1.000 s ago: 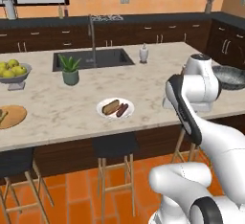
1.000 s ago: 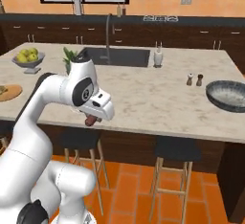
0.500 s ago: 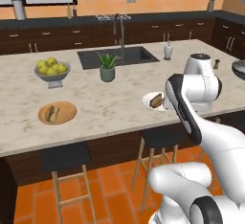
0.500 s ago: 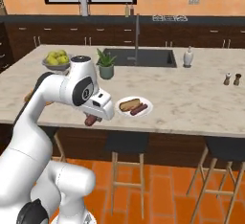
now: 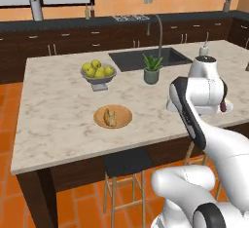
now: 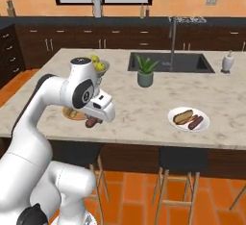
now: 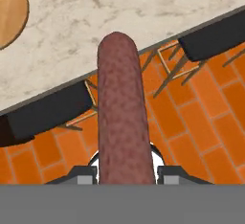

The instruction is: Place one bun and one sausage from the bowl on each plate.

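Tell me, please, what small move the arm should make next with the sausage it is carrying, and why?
Probably carry the sausage forward over the counter toward the wooden plate. The end effector holds it out past the counter edge, above the stools and floor, and that plate has a bun but no sausage. The white plate already has both.

My base has driven left along the island; both base views have slid with it. The wooden plate (image 5: pixel 113 116) with its bun (image 5: pixel 110 117), at the far left edge a second ago, now sits mid-frame in the left view. The white plate (image 6: pixel 188 118) has passed to my right. The dark bowl has dropped out of frame. The fruit bowl (image 5: pixel 98 74) and plant (image 5: pixel 151 68) have come central.
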